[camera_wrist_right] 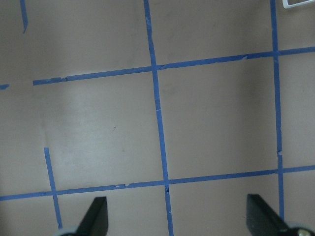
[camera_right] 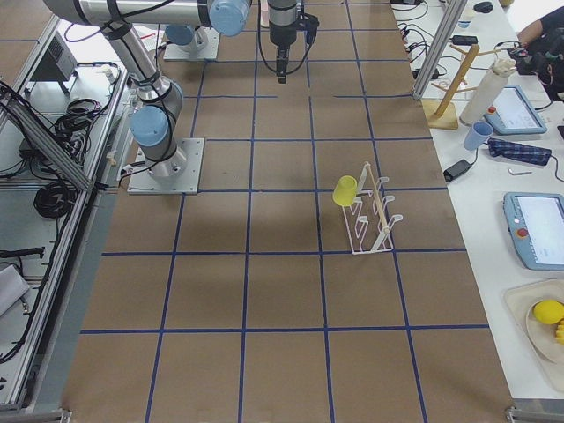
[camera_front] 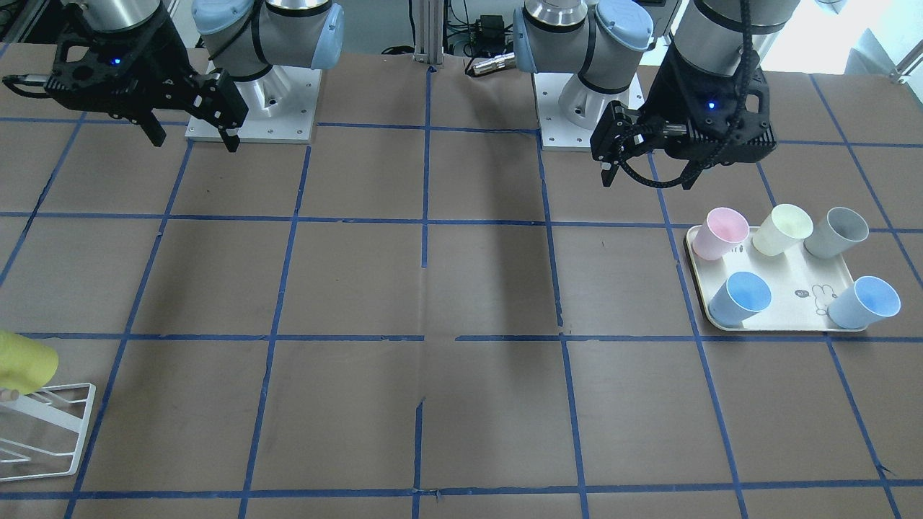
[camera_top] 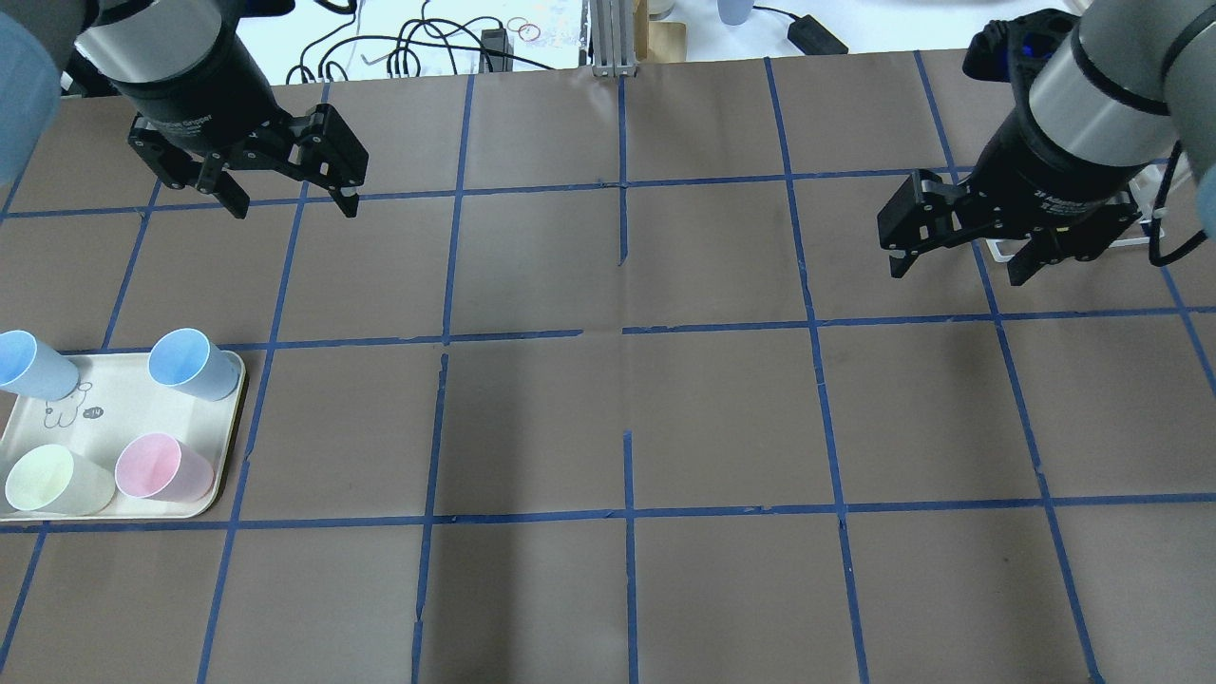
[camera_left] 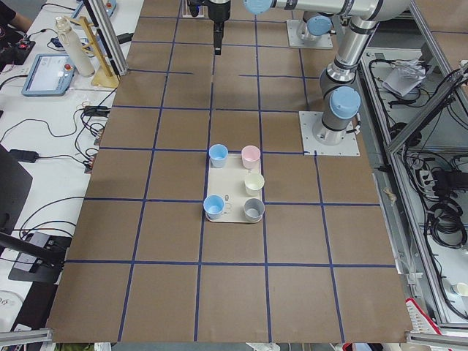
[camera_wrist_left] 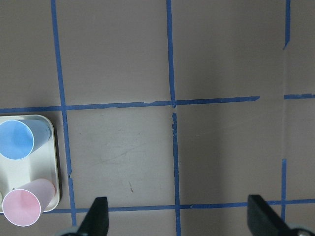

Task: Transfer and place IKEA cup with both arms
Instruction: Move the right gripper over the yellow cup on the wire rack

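Observation:
The bright yellow IKEA cup [camera_front: 25, 367] hangs on a white wire rack [camera_front: 50, 432] at the table's end on my right side. It also shows in the exterior right view [camera_right: 345, 189]. My right gripper [camera_top: 959, 271] is open and empty, held high near the rack and apart from the cup. My left gripper [camera_top: 293, 204] is open and empty, held high beyond the tray. Both wrist views show spread fingertips [camera_wrist_left: 98, 216] [camera_wrist_right: 96, 216] over the table. The cup is out of view in the overhead and both wrist views.
A cream tray [camera_front: 793, 285] on my left side holds a pink cup [camera_front: 721, 231], a pale cream cup [camera_front: 782, 227], a grey cup [camera_front: 836, 231] and two blue cups [camera_front: 743, 297]. Blue tape lines grid the brown table.

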Robot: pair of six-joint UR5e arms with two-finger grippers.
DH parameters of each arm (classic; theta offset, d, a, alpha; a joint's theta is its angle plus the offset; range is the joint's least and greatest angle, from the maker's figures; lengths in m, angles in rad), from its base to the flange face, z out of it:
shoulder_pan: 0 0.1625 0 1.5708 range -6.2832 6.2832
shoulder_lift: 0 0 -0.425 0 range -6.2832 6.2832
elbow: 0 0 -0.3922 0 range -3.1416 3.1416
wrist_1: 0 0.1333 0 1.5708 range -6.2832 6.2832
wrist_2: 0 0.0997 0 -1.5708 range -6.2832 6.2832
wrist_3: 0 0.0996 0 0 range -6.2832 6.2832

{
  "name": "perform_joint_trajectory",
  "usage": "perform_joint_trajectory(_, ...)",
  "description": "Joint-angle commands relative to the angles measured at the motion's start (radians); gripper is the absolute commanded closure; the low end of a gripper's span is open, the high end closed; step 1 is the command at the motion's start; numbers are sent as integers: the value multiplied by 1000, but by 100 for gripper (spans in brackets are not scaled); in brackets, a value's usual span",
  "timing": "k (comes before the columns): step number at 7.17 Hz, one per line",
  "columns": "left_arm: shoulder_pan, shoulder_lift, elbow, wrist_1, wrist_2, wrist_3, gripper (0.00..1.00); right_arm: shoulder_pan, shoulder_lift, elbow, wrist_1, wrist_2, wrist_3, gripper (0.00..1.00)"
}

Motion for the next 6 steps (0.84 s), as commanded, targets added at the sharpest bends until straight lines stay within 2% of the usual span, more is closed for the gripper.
perform_joint_trajectory(1, 1, 0, 0, 0, 0, 0, 0, -127, 47, -2, -8, 3, -141, 0)
perform_joint_trajectory(6, -1, 0, 0, 0, -3, 0, 0, -325, 253, -9, -354, 5, -622, 0)
